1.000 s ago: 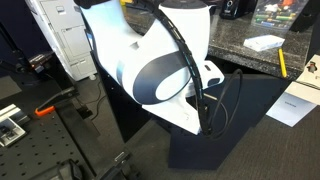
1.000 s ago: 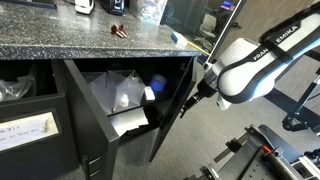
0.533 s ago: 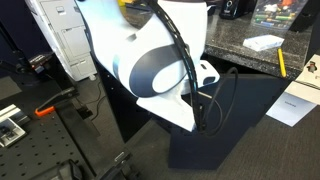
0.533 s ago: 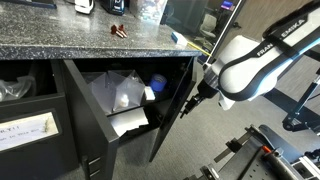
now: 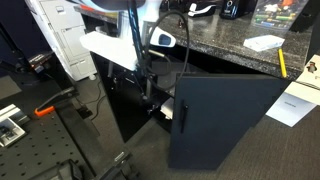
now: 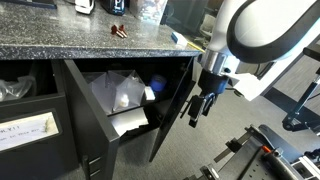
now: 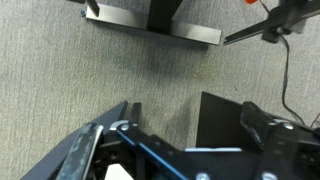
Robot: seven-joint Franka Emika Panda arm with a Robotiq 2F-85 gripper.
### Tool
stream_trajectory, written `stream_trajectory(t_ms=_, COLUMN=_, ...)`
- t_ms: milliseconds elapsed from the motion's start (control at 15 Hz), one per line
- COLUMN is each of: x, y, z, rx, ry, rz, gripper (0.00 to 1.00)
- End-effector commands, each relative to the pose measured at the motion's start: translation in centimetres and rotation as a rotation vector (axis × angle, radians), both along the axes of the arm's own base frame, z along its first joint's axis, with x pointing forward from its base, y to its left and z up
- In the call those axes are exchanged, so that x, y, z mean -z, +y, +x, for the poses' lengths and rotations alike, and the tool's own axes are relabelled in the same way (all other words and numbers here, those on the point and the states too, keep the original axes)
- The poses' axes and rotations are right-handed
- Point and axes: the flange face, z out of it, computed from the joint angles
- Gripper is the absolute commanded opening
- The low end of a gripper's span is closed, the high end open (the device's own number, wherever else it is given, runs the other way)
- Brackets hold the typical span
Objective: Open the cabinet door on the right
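The matte-black cabinet door (image 5: pixel 225 120) stands swung wide open, its short bar handle (image 5: pixel 182 112) near the free edge. In an exterior view the door (image 6: pixel 170 112) shows nearly edge-on in front of the open cabinet (image 6: pixel 75 70) with its granite top (image 6: pixel 90 40). My gripper (image 6: pixel 198 113) hangs fingers-down just beside the door's free edge, apart from it. It also shows to the left of the door in an exterior view (image 5: pixel 150 98). In the wrist view the gripper (image 7: pixel 185 135) is open and empty, with a dark panel (image 7: pixel 220 120) and grey carpet below.
Inside the cabinet lie white bags (image 6: pixel 120 95) and a blue object (image 6: pixel 157 85). The other door (image 6: pixel 30 125) is open too, and the drawer front beside it bears a white label. A white unit (image 5: pixel 65 40) and an orange-handled tool (image 5: pixel 50 108) stand on the far side. Black frames (image 6: pixel 270 150) lie on the floor.
The arm has lifted and swung up, so its big white link no longer covers the door. The gripper has moved off the door edge. The door stays open.
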Motion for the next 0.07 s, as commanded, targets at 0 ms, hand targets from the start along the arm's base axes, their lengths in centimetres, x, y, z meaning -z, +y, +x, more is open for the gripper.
stream_trajectory(t_ms=0, x=-0.47, y=0.36, z=-0.18, rx=-0.001, ry=0.005, rz=-0.003, gripper=1.00)
